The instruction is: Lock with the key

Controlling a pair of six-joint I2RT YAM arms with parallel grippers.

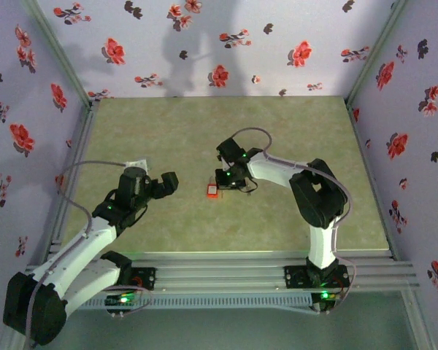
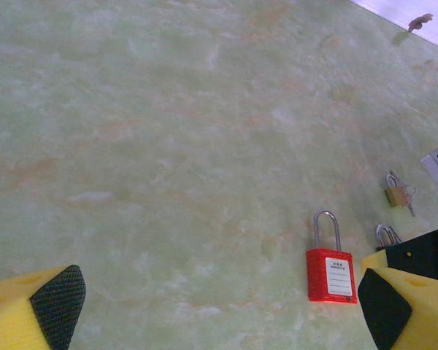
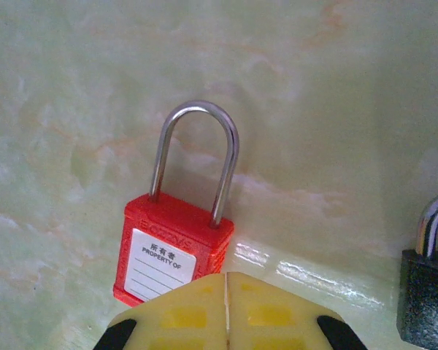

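Your right end effector (image 3: 226,290) is sitting pinched shut (nothing visibly held) just right of the red plastic steel-shackled padlock (image 3: 172,249) lying mid-way across the desk (image 1: 292,138), shackle pointing away; your left end effector (image 2: 220,308) is hovering wide open, empty, farther left.

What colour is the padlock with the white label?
The padlock is red; clearest in the right wrist view.

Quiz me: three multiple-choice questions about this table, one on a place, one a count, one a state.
1. Right wrist view: the black padlock lies where from the red padlock? A left; B right; C atop.
2. Padlocks on the table? A one; B two; C three.
3. The right gripper is: A wide open; B shut; C gripping the black padlock.
Answers: B, it lies rightward; C, red, black and a small brass padlock; B, its fingers meet.
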